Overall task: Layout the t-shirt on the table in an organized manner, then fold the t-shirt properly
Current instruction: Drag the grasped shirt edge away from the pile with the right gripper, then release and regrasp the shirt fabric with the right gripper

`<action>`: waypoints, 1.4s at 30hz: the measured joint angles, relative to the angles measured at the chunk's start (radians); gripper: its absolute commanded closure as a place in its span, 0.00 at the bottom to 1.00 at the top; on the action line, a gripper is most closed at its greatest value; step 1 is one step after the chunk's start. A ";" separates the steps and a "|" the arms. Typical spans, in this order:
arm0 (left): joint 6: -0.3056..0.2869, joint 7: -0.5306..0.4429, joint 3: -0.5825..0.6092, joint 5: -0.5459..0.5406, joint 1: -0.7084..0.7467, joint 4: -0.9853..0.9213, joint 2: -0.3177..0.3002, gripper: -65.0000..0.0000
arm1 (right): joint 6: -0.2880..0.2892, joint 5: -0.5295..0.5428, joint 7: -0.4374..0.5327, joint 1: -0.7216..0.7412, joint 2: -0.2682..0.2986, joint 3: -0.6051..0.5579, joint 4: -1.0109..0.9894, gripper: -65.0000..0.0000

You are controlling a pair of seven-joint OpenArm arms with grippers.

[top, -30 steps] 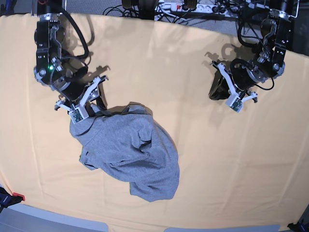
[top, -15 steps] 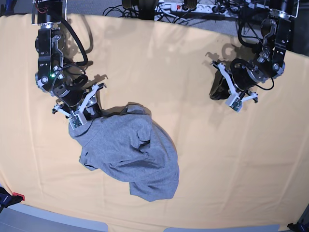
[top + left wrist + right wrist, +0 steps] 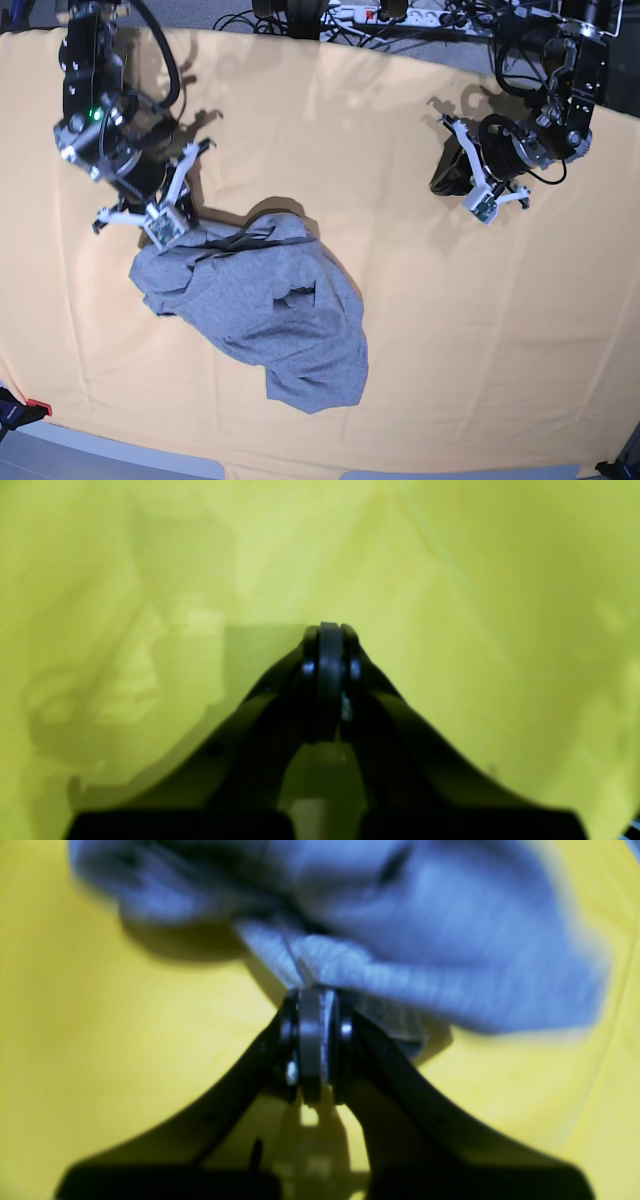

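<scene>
Base view showed the right claw (image 3: pixel 160 225) pinched tight on the shirt (image 3: pixel 270 315), which lay bunched near the left front of the table (image 3: pixel 480 330). Toward the far right corner, the left claw (image 3: pixel 487 200) hung closed, holding nothing.

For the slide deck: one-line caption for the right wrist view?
Right claw shut on a bunched edge of the grey t-shirt above the cloth-covered table.
</scene>
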 measured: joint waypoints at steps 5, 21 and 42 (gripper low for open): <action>-0.106 0.002 0.000 -0.067 -0.001 0.000 -0.044 1.00 | -0.002 -0.014 0.001 -0.113 0.001 0.000 0.140 1.00; -0.157 0.023 0.000 -0.153 -0.003 0.000 -0.054 1.00 | -0.252 -0.196 0.051 -0.328 -0.001 0.192 0.249 1.00; -0.157 0.021 0.000 -0.153 -0.006 0.000 -0.054 1.00 | -0.076 0.173 -0.004 -0.509 -0.022 0.255 0.249 0.42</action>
